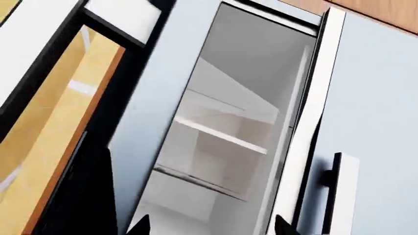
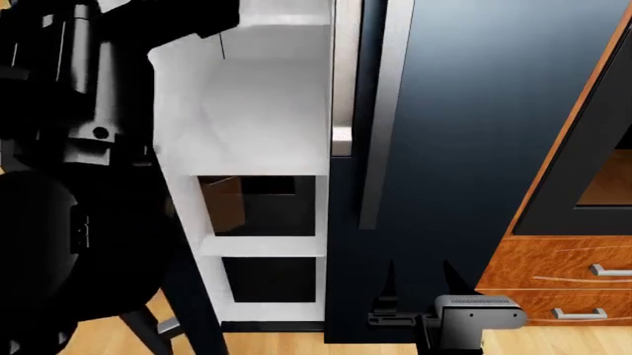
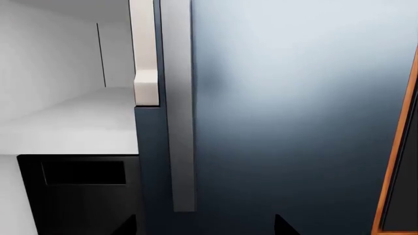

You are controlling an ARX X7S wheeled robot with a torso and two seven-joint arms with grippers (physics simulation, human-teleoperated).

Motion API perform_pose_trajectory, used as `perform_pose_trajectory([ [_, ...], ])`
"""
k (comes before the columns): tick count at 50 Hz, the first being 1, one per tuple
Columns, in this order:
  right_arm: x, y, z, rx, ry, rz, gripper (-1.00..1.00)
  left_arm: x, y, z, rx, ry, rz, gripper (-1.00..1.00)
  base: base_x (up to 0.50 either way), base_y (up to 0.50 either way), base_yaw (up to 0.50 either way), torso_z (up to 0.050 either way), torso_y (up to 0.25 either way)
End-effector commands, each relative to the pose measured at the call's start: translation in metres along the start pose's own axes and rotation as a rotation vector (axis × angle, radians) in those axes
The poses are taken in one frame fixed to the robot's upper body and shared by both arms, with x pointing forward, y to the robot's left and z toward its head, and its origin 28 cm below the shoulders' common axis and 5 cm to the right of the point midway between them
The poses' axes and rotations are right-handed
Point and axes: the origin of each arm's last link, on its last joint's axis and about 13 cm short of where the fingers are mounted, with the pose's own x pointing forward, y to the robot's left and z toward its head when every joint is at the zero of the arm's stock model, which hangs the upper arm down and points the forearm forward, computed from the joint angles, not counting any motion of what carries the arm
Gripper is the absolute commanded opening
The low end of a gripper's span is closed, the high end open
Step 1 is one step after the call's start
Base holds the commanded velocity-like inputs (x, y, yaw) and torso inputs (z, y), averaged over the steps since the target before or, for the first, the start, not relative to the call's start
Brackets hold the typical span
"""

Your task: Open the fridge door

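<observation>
One glossy navy fridge (image 2: pixel 474 118), ajar

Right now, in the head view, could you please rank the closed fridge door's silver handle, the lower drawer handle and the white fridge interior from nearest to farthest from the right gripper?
1. lower drawer handle, right of the right gripper.
2. silver handle, above.
3. white fridge interior, upper left.

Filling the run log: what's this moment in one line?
fridge: left door open, interior showing | right door shut | right gripper: open, empty, facing it

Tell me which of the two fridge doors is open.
The left door, swung out to expose white shelves. The right door, with the silver handle, is shut.
</observation>
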Motion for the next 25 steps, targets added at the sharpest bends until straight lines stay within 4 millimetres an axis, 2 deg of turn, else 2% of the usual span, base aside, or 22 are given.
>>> perform_pose_trajectory([
  [1, 0.0, 0.0, 0.0, -0.001, -0.002, -0.002, 1.0, 0.047, 0.067, 0.026, 0.139, -0.158, 0.54, 1.0, 0.01, 0.0, 0.0, 0.0, 0.0],
  [3, 0.0, 0.0, 0.0, -0.001, -0.002, -0.003, 1.0, 0.042, 0.081, 0.038, 0.169, -0.196, 0.596, 1.0, 0.01, 0.0, 0.0, 0.0, 0.0],
  [7, -0.001, 0.0, 0.0, -0.003, -0.003, -0.004, 1.0, 0.037, 0.095, 0.049, 0.225, -0.232, 0.66, 1.0, 0.0, 0.0, 0.0, 0.0, 0.0],
  [11, -0.001, 0.001, 0.0, -0.005, -0.003, -0.005, 1.0, 0.025, 0.122, 0.066, 0.285, -0.268, 0.776, 1.0, 0.0, 0.0, 0.0, 0.0, 0.0],
  [14, -0.001, 0.001, 0.0, -0.006, -0.004, -0.006, 1.0, 0.016, 0.135, 0.073, 0.308, -0.281, 0.836, 1.0, 0.0, 0.0, 0.0, 0.0, 0.0],
  [21, 0.0, 0.001, -0.001, -0.007, -0.004, -0.007, 1.0, -0.003, 0.165, 0.08, 0.346, -0.293, 0.972, 1.0, 0.0, 0.0, 0.0, 0.0, 0.0],
  [25, 0.0, 0.001, -0.001, -0.008, -0.004, -0.008, 1.0, -0.006, 0.172, 0.077, 0.351, -0.284, 0.998, 1.0, 0.0, 0.0, 0.01, 0.0, 0.0],
])
